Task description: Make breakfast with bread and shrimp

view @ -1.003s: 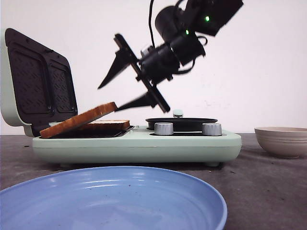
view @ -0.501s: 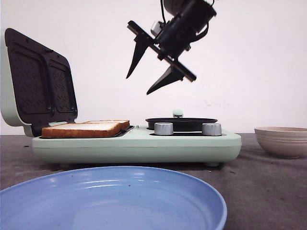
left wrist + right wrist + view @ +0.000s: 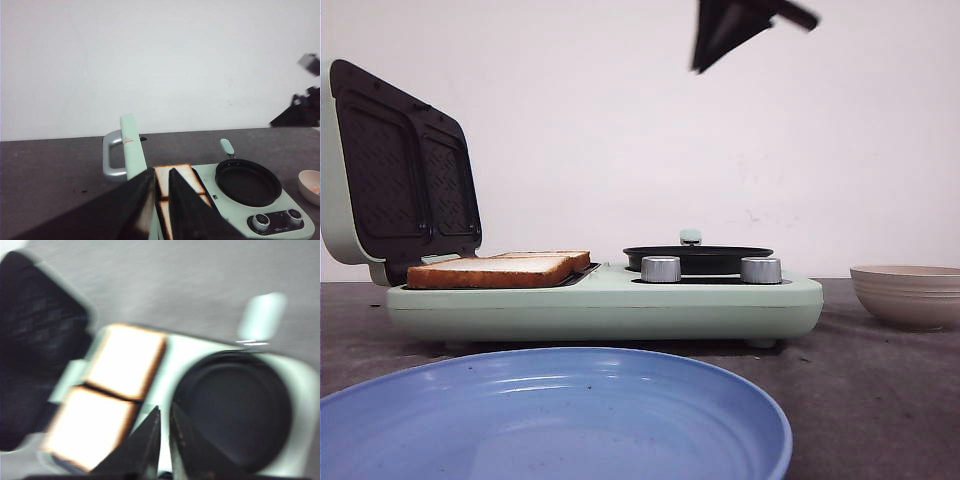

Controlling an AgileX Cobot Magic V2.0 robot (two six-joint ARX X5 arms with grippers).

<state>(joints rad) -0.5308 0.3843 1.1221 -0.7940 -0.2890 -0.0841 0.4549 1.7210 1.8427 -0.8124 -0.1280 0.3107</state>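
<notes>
1. No brand name or writing can be read on the mint-green sandwich maker [image 3: 605, 305]; only a small orange mark shows on its raised lid [image 3: 131, 145].
2. The right gripper [image 3: 164, 421] hangs at the upper edge of the front view, fingers nearly together, holding nothing.
3. The left gripper [image 3: 161, 181] is likewise almost closed and empty.
4. The bread [image 3: 490, 270] lies flat on the open grill plate, lower left, beside the black pan [image 3: 698, 258].

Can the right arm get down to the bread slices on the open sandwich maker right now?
Probably yes. The lid stands open, both bread slices lie flat and uncovered on the plate, and the right gripper, fingers nearly together, hangs high above with nothing between it and them.
</notes>
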